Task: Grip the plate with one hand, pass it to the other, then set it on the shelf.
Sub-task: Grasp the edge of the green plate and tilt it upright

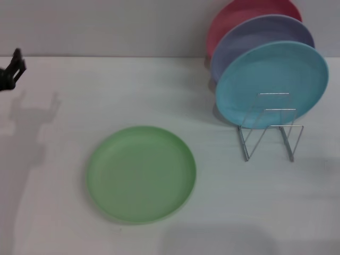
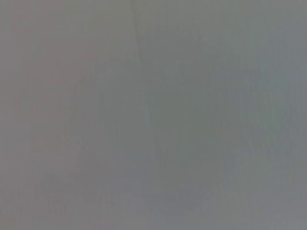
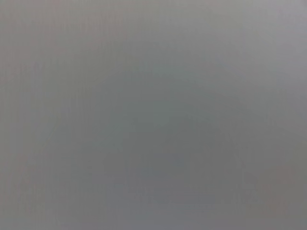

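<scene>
The light-green plate (image 1: pixel 141 173) lies flat on the white table, in front of centre in the head view. The shelf (image 1: pixel 269 130), a thin silver wire rack, stands to its right with its front slots empty. My left gripper (image 1: pixel 11 70) shows only as a black tip at the far left edge, well away from the plate and above the table. The right gripper is out of view. Both wrist views show only a plain grey surface.
Three plates stand upright in the back of the rack: turquoise-blue (image 1: pixel 272 82) in front, lavender (image 1: pixel 255 37) behind it, pink-red (image 1: pixel 239 13) at the back. A grey wall runs along the table's far edge.
</scene>
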Motion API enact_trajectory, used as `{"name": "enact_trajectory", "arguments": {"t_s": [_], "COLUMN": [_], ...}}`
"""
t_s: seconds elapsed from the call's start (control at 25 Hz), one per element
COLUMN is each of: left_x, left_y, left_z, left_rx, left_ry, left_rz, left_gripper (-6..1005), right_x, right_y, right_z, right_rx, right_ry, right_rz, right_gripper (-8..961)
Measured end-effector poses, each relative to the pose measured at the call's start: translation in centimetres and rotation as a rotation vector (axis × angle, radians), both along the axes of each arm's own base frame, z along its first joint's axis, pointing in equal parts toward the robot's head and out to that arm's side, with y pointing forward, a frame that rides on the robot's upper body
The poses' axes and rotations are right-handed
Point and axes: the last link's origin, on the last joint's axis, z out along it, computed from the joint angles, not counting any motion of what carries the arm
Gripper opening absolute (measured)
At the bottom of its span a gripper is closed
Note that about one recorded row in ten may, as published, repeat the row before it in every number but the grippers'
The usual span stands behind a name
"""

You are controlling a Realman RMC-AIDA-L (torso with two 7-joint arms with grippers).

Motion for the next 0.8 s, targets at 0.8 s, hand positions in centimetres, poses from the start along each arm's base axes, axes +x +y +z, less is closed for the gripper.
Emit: {"name": "enact_trajectory", "arguments": {"t_s": [0.8], "left_x": [9.2], "left_y": [-0.8], "left_z": [2.2], "left_rx": [-0.787], "left_ry": [-0.123], "left_rz": [0.343], "left_gripper": [844], "right_x": [0.0], "right_y": [0.2], "right_z": [0.0], "right_rx": [-0.016], "right_ry": [0.027], "right_rz": [0.018], "right_gripper": [826]}}
